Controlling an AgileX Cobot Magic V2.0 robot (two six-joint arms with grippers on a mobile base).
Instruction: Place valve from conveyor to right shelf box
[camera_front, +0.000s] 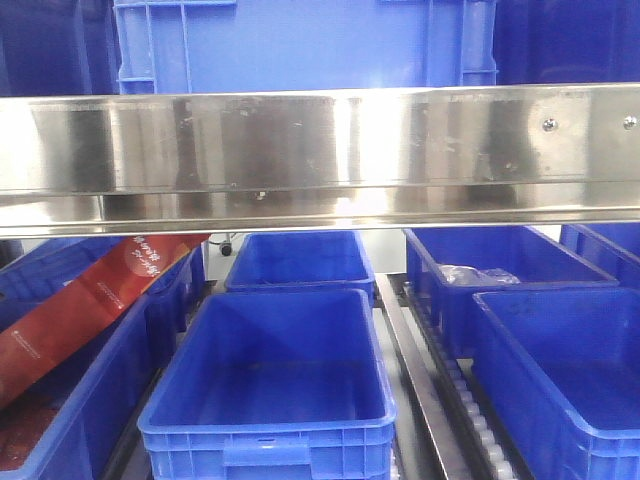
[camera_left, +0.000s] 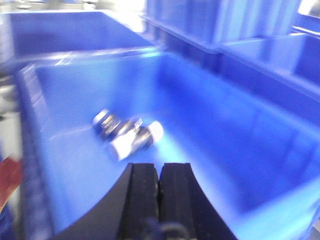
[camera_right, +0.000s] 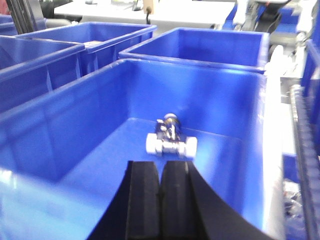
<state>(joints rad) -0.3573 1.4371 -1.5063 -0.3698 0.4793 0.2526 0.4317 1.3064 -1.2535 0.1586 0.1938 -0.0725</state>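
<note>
- Blue plastic bins (camera_front: 270, 400) fill the shelf under a steel rail (camera_front: 320, 150); I see roller conveyor tracks between the bins.
- Left end effector (camera_left: 159, 182): pads pressed together, nothing between them, hanging over a bin (camera_left: 240, 150).
- Its view, though blurred, shows a valve (camera_left: 129, 134) on that bin's floor, just ahead of the tips and slightly to their left, its long axis running diagonally.
- Right end effector (camera_right: 160, 187): pads likewise together and empty.
- From its tips a valve (camera_right: 171, 140) lies straight ahead on the floor of another bin (camera_right: 90, 130), white ends pointing left and right, crosswise to the pads.
- I can't tell whether both cameras show one valve, or which arm is nearer.
- My judgement: the valve is yet to be picked up.
</note>
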